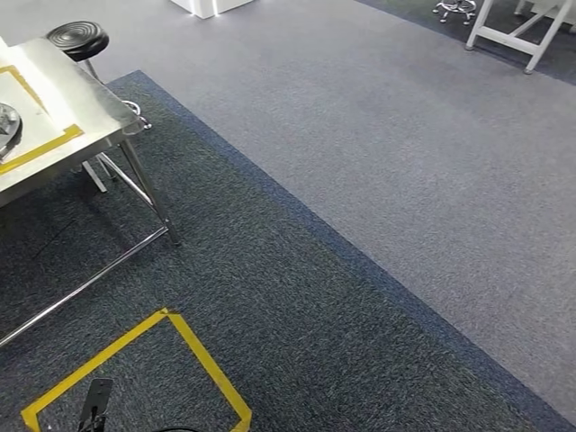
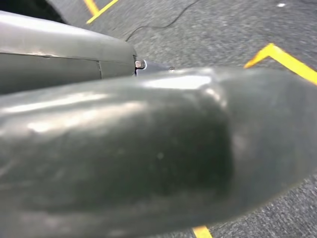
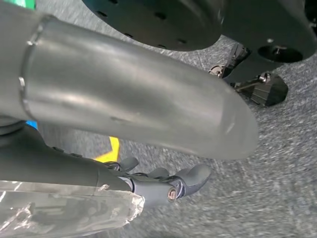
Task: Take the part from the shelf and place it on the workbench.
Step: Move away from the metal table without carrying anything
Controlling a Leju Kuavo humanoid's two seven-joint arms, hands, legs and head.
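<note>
Resting on the steel workbench (image 1: 65,108), a round metal part (image 1: 8,129); either hand's state is unclear.

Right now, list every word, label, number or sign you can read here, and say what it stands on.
None: no readable text in these views.
The yellow tape on the carpet and the yellow tape on the metal table are plain lines without lettering.
The round metal part on the table shows no legible marking.

Head view: workbench (image 1: 61,99) cut by left edge; round metal part (image 1: 8,130) on it only partly in frame. L hand (image 2: 157,153) blurred, finger pose unreadable. R hand (image 3: 160,181) partly behind its thumb; grip unclear.
</note>
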